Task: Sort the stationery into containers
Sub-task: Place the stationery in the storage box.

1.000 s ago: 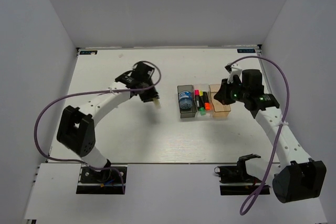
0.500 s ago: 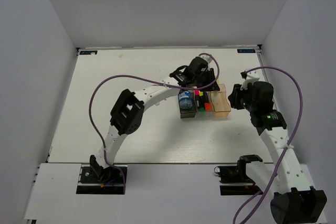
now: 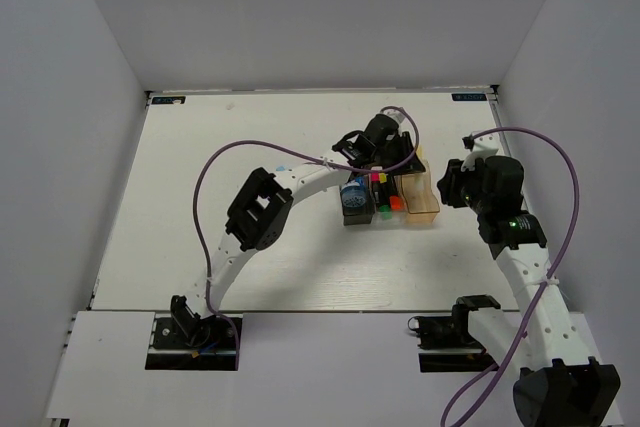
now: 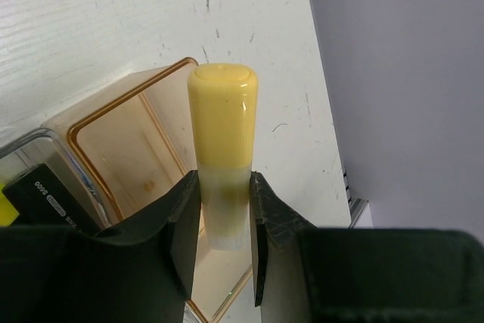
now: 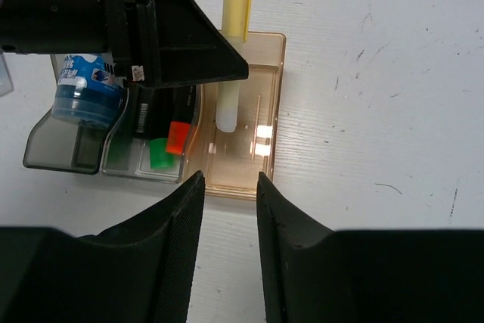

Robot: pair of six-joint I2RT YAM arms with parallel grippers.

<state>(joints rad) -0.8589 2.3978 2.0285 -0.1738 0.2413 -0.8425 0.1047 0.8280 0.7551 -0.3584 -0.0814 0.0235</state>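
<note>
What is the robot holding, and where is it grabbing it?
The left hand pinches a pale-yellow stick by its paler, whitish end. The right hand holds nothing.

There goes the left gripper (image 3: 398, 155), swung clean across the table (image 3: 200, 217) from the left side, and now it's over the tan-orange bin (image 3: 421, 199), the pale-yellow stick (image 4: 222, 122) pinched in it, the low end dipping inside. The right gripper (image 3: 449, 183) was hovering above that bin a second ago and has backed off to its right.
</note>
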